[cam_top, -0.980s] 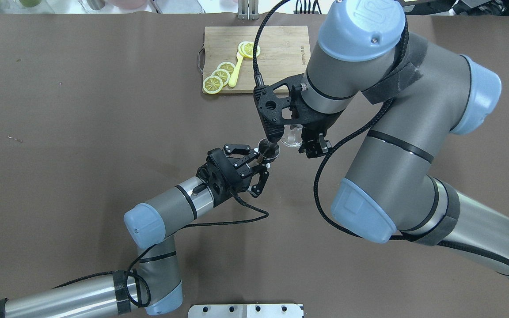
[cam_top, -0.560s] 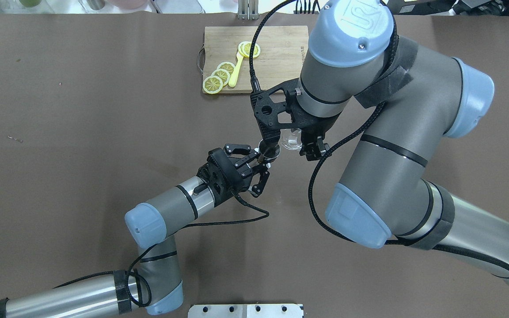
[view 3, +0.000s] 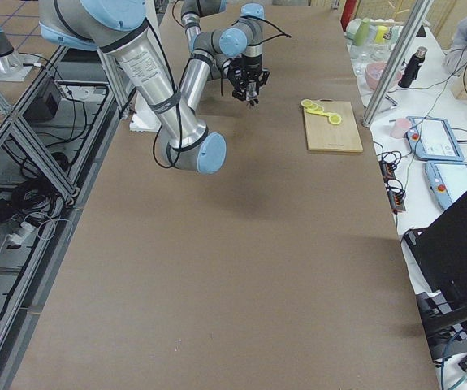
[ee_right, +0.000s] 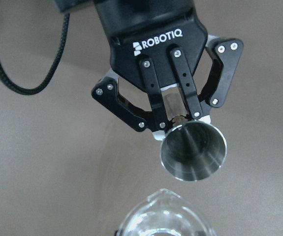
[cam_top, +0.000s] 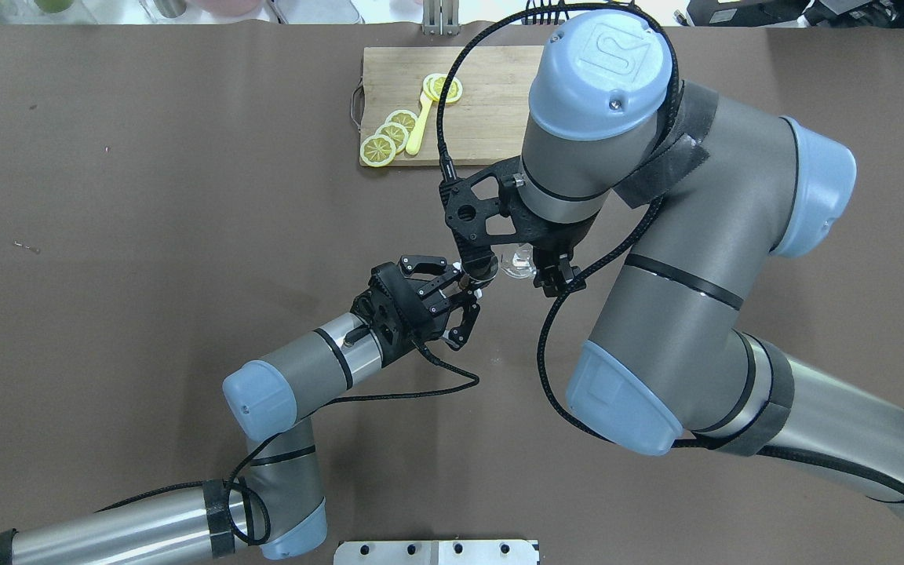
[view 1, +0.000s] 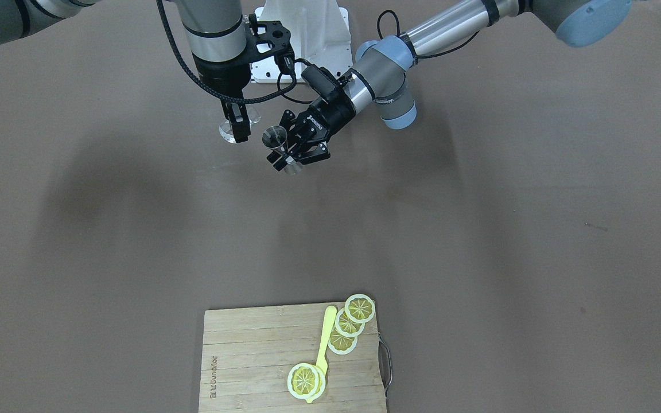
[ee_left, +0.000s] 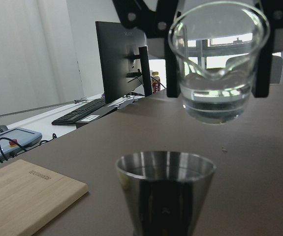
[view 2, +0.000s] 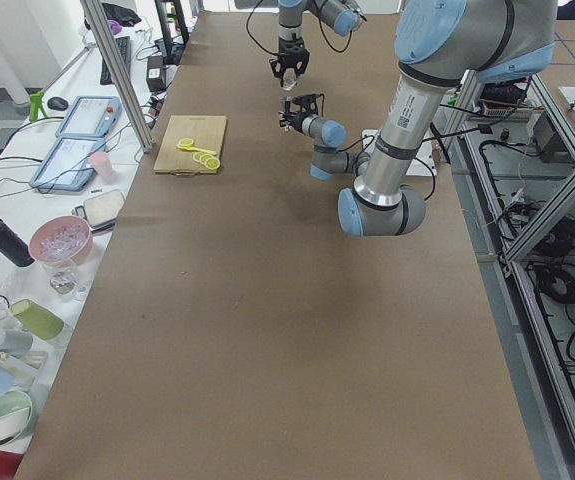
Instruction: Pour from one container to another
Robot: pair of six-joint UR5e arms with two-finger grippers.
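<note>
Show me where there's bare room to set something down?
Crowded: where the left gripper holds a metal cup beside the right gripper and its glass beaker. Bare: the table between them and the cutting board, and the wide stretch on the robot's left.

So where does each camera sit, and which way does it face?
Front-facing: across table, facing robot; both arms; cutting board nearest.
Overhead: behind the robot, looking down; both arms.
Exterior left: table's left end; left arm near.
Exterior right: opposite end; right arm near.
Left wrist: metal cup, right gripper holding glass beaker above.
Right wrist: looks down on left gripper.
Both wrist views share the metal cup.
</note>
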